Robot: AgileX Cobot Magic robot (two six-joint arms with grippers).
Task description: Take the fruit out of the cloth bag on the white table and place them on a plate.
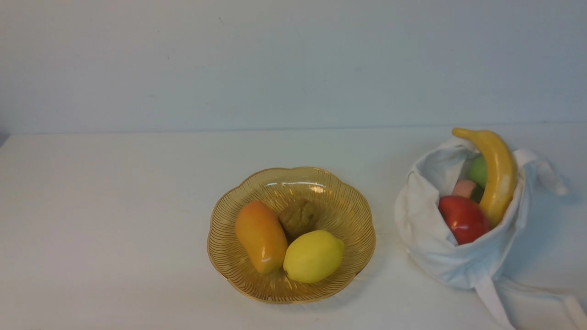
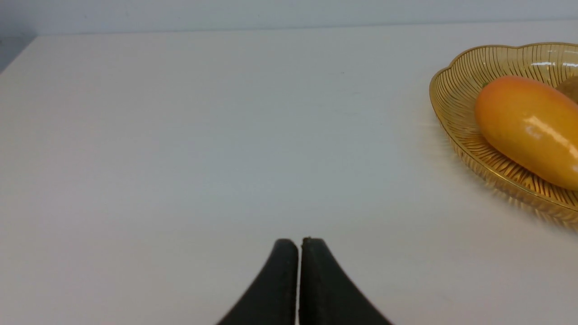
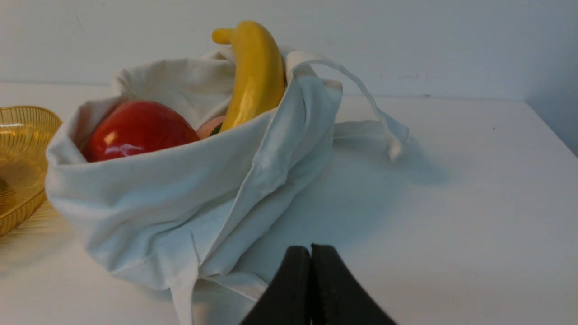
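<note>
Front view showed neither arm; only the wrist views caught the tools. At the bottom centre of the left wrist view, the left gripper (image 2: pixel 298 241) had its jaws pressed together with nothing between them, above bare white tabletop (image 2: pixel 180 135). At the bottom centre of the right wrist view, the right gripper (image 3: pixel 310 248) was likewise closed and empty, just short of the cloth bag (image 3: pixel 180 198).

Nearest in the front view, at lower centre, sat the plate (image 1: pixel 357 220), holding a lemon (image 1: pixel 313 255), an orange mango-like fruit (image 1: pixel 260 236) and a brownish piece (image 1: pixel 299 217) behind them. Further back, at the right of the frame, the bag slumped open with a red apple (image 1: pixel 463 219) at its front lip, a pink piece (image 1: pixel 464 188) and a green piece (image 1: pixel 478 171) behind it, and a banana (image 1: pixel 495 176) leaning upright against the far edge, its tip poking above the cloth.

The task looked partly done, with four pieces left in the bag. The risks seemed plain. Jaws closing on the apple could have pinched the soft front lip and dragged the whole bag along. Lifting the apple might have toppled the banana out of the bag, since it appeared propped among the others. The glossy, rounded fruit could have slipped from a shallow grip. A strap (image 1: pixel 493 300) trailing toward the lower right could have snagged an arm. The plate had free room only at its back and right, so a dropped piece might have rolled off.
</note>
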